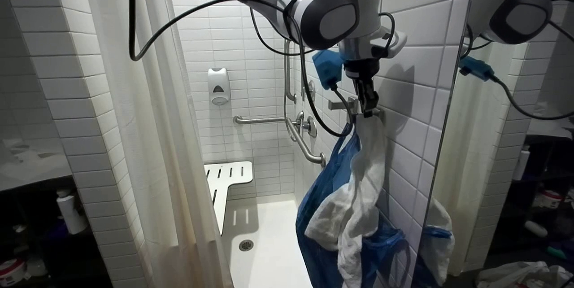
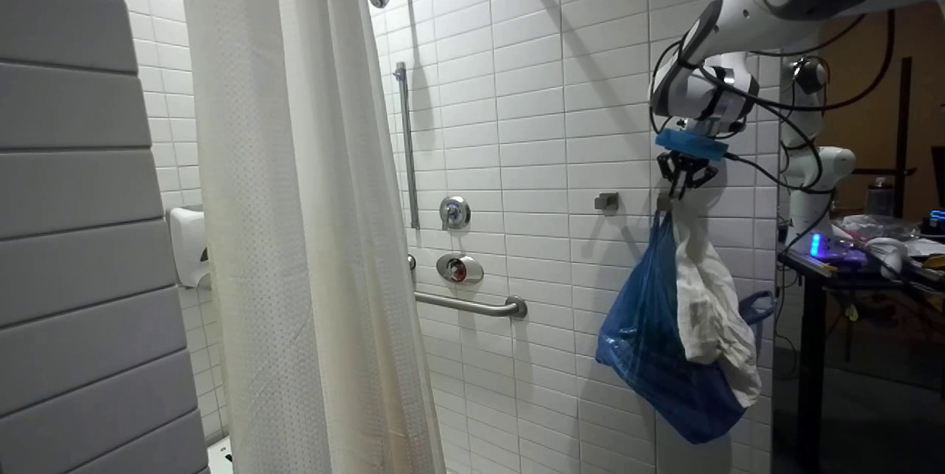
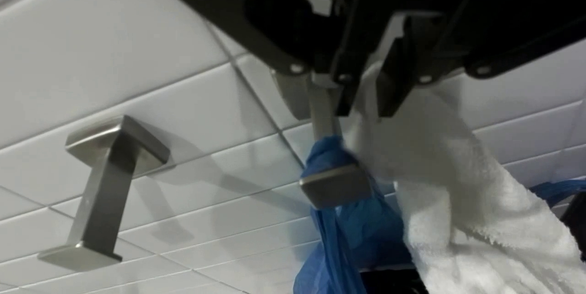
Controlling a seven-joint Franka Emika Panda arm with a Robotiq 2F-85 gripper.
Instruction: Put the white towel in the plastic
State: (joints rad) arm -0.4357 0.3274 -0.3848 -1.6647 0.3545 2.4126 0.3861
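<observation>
While the gripper [image 3: 365, 108] pinches the white towel [image 3: 444, 179], the blue bag [image 2: 638, 326] hangs just off its flank

As close as it gets, that's the hold: the jaws stand near together, a narrow throat of cloth between them, and by every sign the towel hangs from that pinch. Follow it down and see how it spreads, between four and five o'clock from the gripper in the wrist view, while in both exterior views its long axis drops near six, limp and bunched.

Just beside comes the wall hook [image 3: 336, 186], between six and seven o'clock in the wrist view, with a handle [image 3: 327, 152] of the bag looped around it. Everything turns on that: from the gripper there, handle at seven, towel towards five, and the visible cloth lying over the outside of the plastic! Whether any of it sits inside the mouth cannot be told; folds hide the opening. In an exterior view a slack fold of plastic [image 1: 386, 239] peeps out at four o'clock from the towel's middle.

So what's called for? Probably opening the jaws further, to let the towel go where it is. The risk: the bag may swing or sag shut, and the towel slides past outside.

Farther off in an exterior view, a second hook [image 2: 607, 202] juts at nine o'clock from the gripper, then the grab bar [image 2: 472, 304] at eight, and, well apart, the shower curtain [image 2: 310, 238] at nine.
</observation>
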